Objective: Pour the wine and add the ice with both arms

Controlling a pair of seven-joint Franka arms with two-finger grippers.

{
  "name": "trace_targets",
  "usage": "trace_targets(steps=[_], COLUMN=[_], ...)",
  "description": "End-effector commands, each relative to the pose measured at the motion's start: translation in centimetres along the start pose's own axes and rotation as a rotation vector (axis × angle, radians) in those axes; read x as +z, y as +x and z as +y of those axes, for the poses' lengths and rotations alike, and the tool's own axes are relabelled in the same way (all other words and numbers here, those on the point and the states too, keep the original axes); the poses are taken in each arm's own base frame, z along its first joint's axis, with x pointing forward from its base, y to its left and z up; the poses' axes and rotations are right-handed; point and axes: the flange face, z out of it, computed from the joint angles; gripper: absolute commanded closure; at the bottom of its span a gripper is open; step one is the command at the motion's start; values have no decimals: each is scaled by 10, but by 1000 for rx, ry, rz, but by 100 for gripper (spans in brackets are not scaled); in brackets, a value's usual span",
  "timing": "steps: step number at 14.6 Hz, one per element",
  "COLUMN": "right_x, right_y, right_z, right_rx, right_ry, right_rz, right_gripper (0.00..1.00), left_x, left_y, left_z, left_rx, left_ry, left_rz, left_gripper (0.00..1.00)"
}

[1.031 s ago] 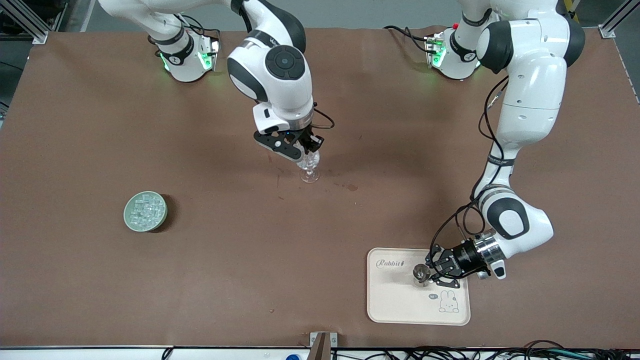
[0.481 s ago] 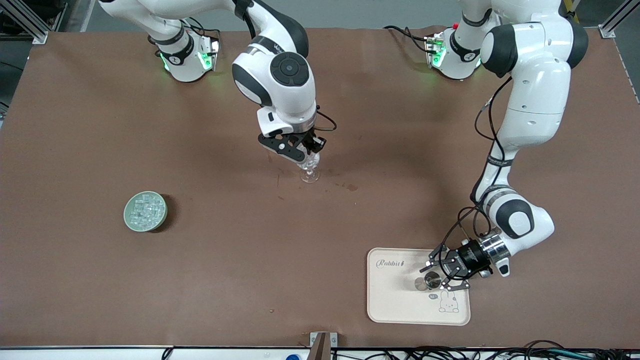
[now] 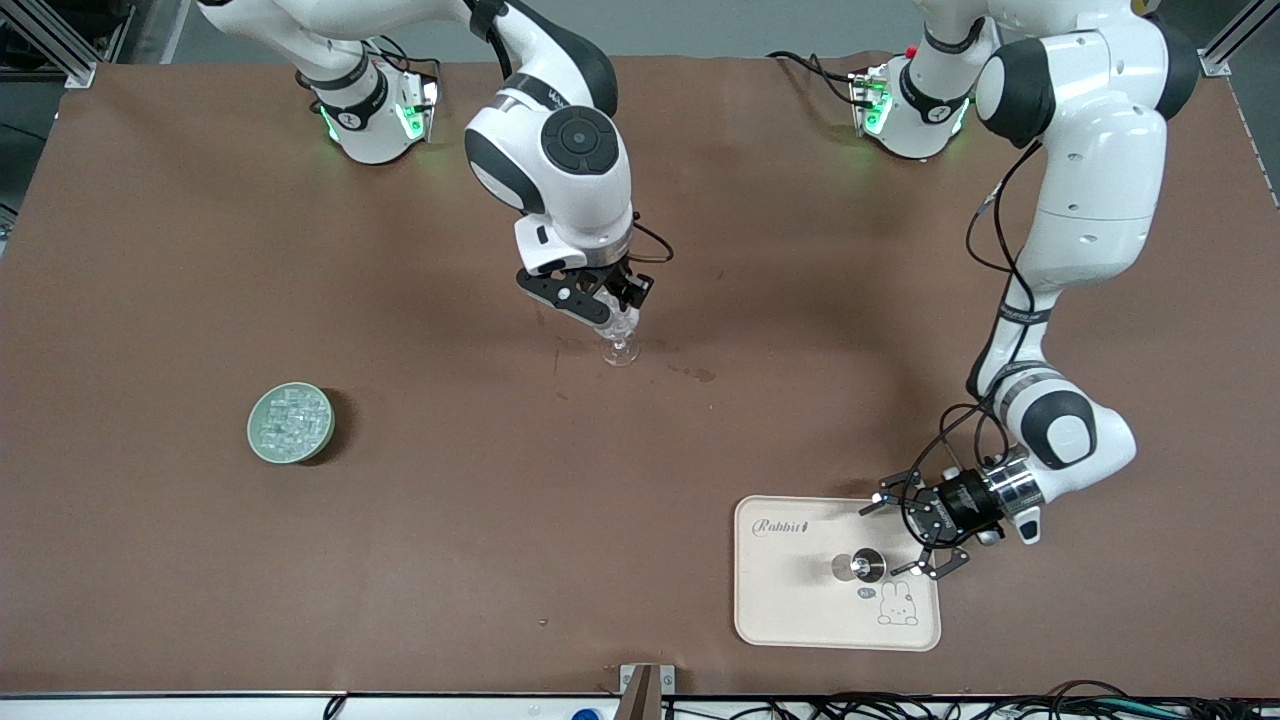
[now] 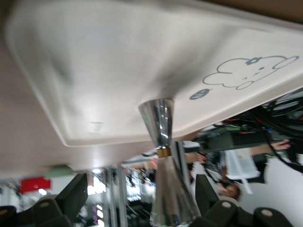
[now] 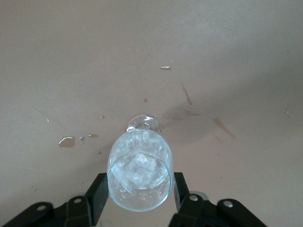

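Front view: the right gripper point(image 3: 608, 312) opens around the bowl of a stemmed glass point(image 3: 619, 340) standing mid-tabletop point(image 3: 640, 460), probably to release it. The ice point(image 3: 290, 420) heaps in a green bowl point(image 3: 291, 424) toward the right arm's end. The left gripper point(image 3: 925, 535), fingers spread and empty, sits just beside a steel jigger point(image 3: 861, 566) standing upright on the cream tray point(image 3: 790, 610).

Left wrist view: the jigger point(image 4: 163, 161) stands between open fingers point(image 4: 71, 198), untouched, apparently released.

Right wrist view: ice pieces point(image 5: 138, 168) already lie inside the glass point(image 5: 138, 182), with fingers on both sides.
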Motion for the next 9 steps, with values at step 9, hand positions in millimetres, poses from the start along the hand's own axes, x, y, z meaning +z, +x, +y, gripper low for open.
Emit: trace_targets(steps=[9], right_x=[-133], right_y=[72], right_z=[63], right_rx=[17], right_ry=[51], right_rz=[155], right_gripper=[0], left_x=[-126], left_y=[-116], left_z=[56], left_rx=[493], left_ry=[272], left_rz=[425], left_gripper=[0])
